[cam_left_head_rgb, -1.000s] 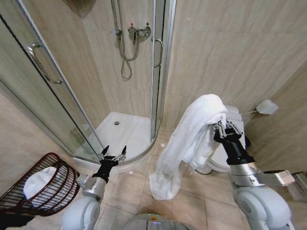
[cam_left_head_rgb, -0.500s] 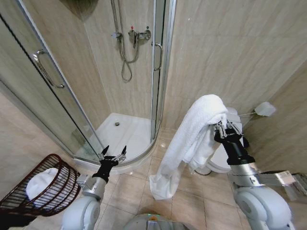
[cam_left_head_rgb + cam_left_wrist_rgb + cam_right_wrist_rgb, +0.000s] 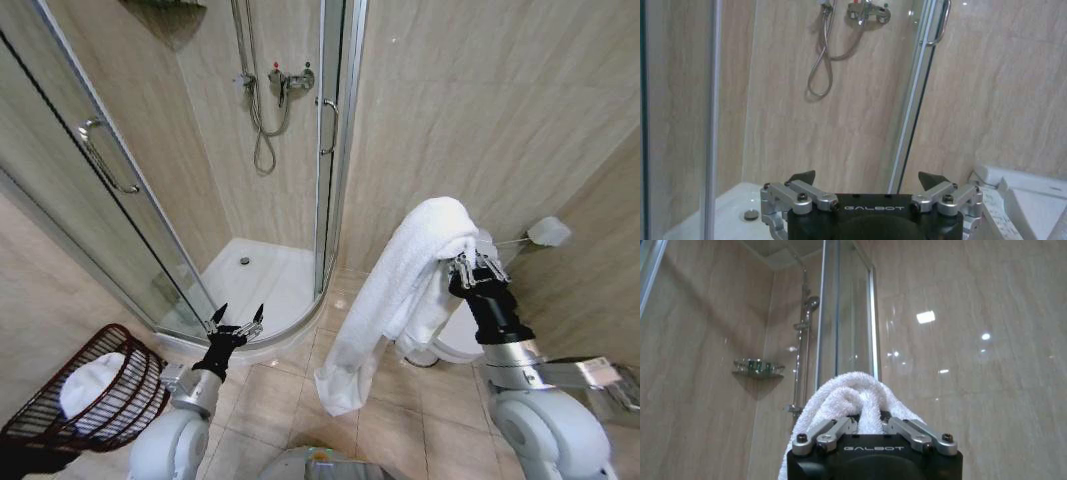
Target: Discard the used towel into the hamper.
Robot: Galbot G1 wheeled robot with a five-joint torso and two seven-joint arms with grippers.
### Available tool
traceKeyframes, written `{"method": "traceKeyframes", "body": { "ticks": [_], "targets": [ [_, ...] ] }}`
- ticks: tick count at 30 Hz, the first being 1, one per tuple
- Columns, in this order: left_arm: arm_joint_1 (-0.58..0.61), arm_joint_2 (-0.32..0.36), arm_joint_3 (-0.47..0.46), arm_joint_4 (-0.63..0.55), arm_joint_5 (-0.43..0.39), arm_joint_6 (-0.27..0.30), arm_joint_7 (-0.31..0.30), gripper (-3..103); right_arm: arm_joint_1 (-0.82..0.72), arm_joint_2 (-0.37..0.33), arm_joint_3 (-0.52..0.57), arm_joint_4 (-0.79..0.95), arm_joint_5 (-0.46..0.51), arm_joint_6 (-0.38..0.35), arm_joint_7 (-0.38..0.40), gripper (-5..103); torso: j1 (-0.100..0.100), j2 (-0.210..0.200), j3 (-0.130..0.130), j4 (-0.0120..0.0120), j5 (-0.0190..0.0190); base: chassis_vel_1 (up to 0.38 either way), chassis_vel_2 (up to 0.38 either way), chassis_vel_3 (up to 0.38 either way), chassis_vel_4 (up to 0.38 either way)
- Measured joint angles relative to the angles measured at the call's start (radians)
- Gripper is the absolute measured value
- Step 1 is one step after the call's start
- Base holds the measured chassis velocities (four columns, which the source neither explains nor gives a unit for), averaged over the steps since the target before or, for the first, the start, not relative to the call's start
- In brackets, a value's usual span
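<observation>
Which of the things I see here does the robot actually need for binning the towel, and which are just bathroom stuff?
For the job:
- white terry towel, clamped in the right gripper
- reddish-brown wire hamper, already holding something white
- left gripper, open and empty

Just there:
- glass shower cubicle with its chrome hose
- white toilet
- beige floor tiles

You have open tiled floor point(image 3: 270, 400) between the hanging towel point(image 3: 400, 290) and the hamper point(image 3: 90, 390); the shower's curved glass door point(image 3: 110, 200) bounds it behind
</observation>
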Motion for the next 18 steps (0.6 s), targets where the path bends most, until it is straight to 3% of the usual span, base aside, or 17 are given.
{"method": "traceKeyframes", "body": {
  "ticks": [18],
  "targets": [
    [0.000,0.000,0.000,0.000,0.000,0.000,0.000,100,-0.002,0.002,0.009,0.000,0.004,0.006,-0.003,14,0.035,0.079,0.045,0.0000,0.0000,0.000,0.000,0.000,0.000]
  ]
}}
